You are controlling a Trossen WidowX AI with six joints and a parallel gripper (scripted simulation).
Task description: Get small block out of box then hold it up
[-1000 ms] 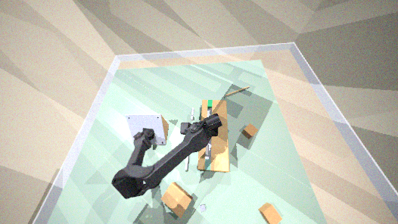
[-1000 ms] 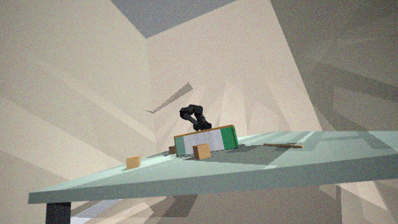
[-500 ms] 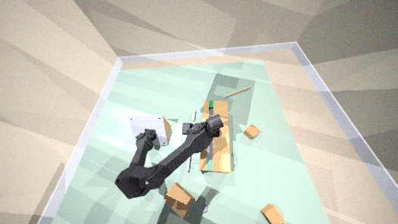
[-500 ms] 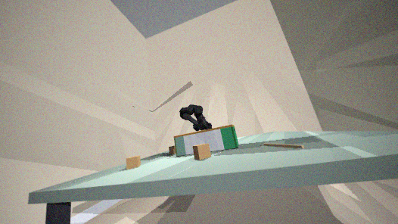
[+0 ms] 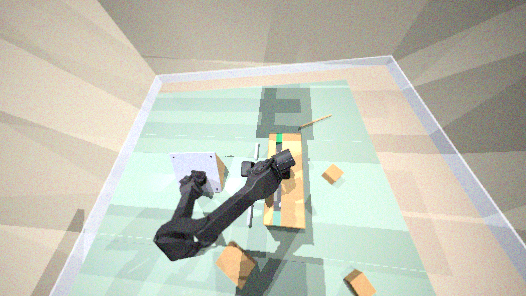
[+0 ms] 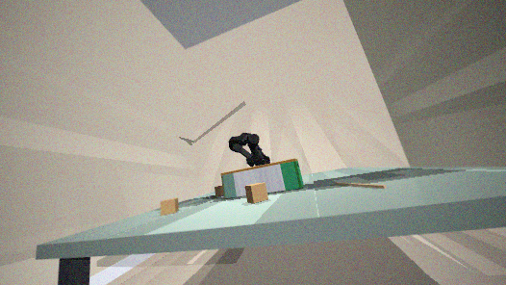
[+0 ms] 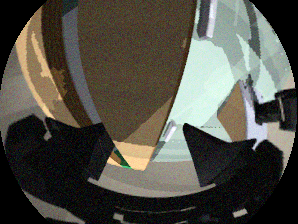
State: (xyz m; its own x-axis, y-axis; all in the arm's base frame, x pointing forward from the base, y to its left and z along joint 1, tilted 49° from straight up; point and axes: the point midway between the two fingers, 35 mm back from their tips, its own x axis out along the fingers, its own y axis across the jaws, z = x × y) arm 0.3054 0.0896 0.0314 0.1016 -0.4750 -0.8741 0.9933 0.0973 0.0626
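Observation:
The long wooden box (image 5: 296, 200) (image 6: 260, 179) (image 7: 135, 75) stands on the table, with a green patch (image 5: 279, 138) (image 6: 292, 174) at one end and a pale teal patch (image 5: 276, 218) (image 6: 229, 185) at the other. A pale panel fills the middle of its face in the exterior view. My gripper (image 7: 154, 123) is open and empty, above the box around mid-length; in the wrist view the box's top spreads behind and between the fingertips. The arm covers part of the box in the top view. I cannot make out the small block in any view.
Loose wooden blocks (image 5: 332, 173) (image 6: 257, 193), (image 5: 360, 284), (image 5: 236, 263) stand around the box. A thin stick (image 5: 315, 122) (image 6: 361, 185) lies beyond its green end. Thin grey bars (image 5: 251, 215) (image 7: 206, 20) lie on the arm's side. A white plate (image 5: 200, 161) is near the arm.

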